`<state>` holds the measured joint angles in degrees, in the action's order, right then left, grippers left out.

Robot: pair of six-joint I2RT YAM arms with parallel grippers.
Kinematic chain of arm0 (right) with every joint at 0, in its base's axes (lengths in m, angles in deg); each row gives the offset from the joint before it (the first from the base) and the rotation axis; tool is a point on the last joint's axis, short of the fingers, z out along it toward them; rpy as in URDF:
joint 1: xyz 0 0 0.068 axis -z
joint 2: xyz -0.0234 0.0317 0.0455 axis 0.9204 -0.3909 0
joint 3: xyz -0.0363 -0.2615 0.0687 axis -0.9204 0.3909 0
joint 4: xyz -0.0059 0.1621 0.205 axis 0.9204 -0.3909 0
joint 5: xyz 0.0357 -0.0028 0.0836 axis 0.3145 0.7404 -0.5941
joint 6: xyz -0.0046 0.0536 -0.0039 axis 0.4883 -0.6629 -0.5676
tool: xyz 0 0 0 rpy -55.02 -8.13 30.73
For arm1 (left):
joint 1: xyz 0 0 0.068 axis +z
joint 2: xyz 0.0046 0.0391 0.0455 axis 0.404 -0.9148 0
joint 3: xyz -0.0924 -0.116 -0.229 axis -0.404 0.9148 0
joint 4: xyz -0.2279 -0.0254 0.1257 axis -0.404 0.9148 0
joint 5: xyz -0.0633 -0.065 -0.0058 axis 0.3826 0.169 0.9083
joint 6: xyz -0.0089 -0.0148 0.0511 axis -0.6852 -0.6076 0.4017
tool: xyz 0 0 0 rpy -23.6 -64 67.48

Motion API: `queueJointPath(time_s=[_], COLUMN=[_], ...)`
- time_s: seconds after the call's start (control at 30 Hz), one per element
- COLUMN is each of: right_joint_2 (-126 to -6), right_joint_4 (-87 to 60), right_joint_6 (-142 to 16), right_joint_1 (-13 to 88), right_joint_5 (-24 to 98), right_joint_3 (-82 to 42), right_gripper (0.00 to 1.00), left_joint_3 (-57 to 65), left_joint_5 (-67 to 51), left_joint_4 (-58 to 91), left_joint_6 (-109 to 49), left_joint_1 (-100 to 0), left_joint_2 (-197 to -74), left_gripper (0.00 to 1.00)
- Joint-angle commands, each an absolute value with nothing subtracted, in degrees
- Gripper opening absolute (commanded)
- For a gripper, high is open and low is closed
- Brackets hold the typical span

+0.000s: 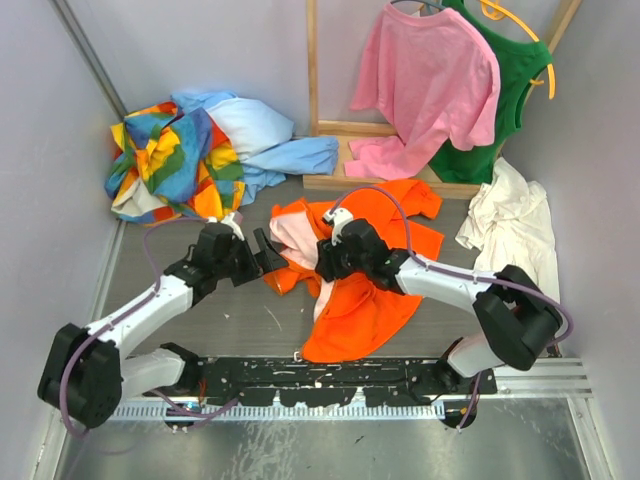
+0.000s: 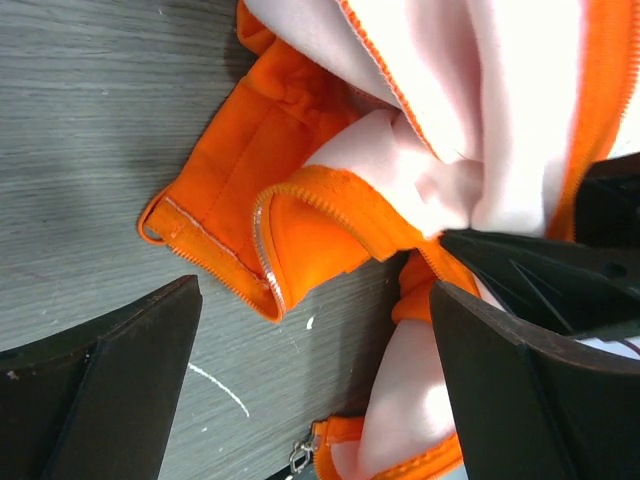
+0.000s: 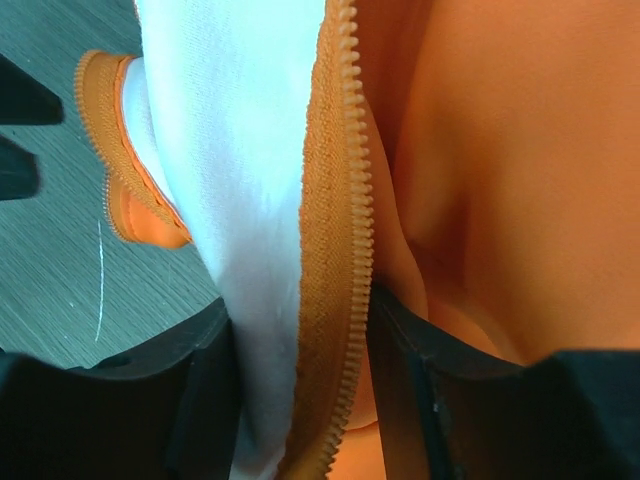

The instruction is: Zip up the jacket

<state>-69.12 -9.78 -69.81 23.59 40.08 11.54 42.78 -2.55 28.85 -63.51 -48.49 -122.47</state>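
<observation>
The jacket (image 1: 360, 300) lies crumpled in the middle of the table (image 1: 250, 320). Its front is thrown open and the pale lining (image 3: 250, 150) is turned up towards ten o'clock. It looks light, soft and floppy, the sort of cloth that folds and slides instead of keeping a shape, so I'd expect any pull to drag the whole heap along. The firmest places to hold are probably the front edges, where the zipper teeth (image 3: 350, 200) are stitched to a stiffer tape. Another is the small metal pull (image 2: 300, 455), which lies at the six o'clock edge of the left wrist view. A hem corner (image 2: 215, 235) curls over just above it.

The left arm reaches up from seven o'clock towards the jacket's nine o'clock edge. The left gripper (image 1: 268, 250) sits low there with its fingers spread as wide as they go. They frame that hem corner and hold nothing.

The right arm comes in from four o'clock, elbow bent and wrist tipped down onto the lining. A fold of lining and zipper tape fills the gap between the fingers of the right gripper (image 1: 325, 260). I cannot tell whether they are pinching the fold or only standing either side of it.
</observation>
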Motion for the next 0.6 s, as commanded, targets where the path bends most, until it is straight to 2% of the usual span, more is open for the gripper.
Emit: queueJointPath(time_s=[0.0,0.23,0.33,0.4,0.43,0.53,0.57], right_joint_2=[-64.94,-62.73,-62.68,-62.84,-63.01,-63.31,-63.13], right_joint_4=[-9.88,-9.60,-9.62,-9.75,-9.85,-11.30,-12.06], right_joint_6=[-70.99,-72.32,-72.51,-72.51,-72.32,-71.50,-71.05], right_joint_1=[23.75,23.77,23.78,23.92,24.07,25.46,26.31], right_joint_5=[43.58,44.25,46.35,49.08,50.82,53.90,54.73], right_joint_3=[11.96,11.75,11.78,11.51,11.23,9.71,8.96], right_gripper=[0.55,0.58,0.58,0.56,0.52,0.33,0.28], left_joint_3=[42.33,38.68,37.16,36.25,35.70,32.76,31.14], left_joint_5=[-3.28,-3.63,-3.50,-3.38,-3.67,-5.64,-6.67], left_joint_4=[18.49,13.73,12.35,12.03,12.29,15.77,18.09], left_joint_6=[-66.19,-66.44,-66.23,-65.93,-65.39,-62.91,-61.74], left_joint_1=[-49.31,-50.53,-51.47,-51.52,-51.52,-50.76,-50.27], left_joint_2=[-126.89,-136.00,-139.81,-141.91,-142.57,-142.43,-141.80], left_gripper=[0.97,0.88,0.75,0.64,0.55,0.27,0.22])
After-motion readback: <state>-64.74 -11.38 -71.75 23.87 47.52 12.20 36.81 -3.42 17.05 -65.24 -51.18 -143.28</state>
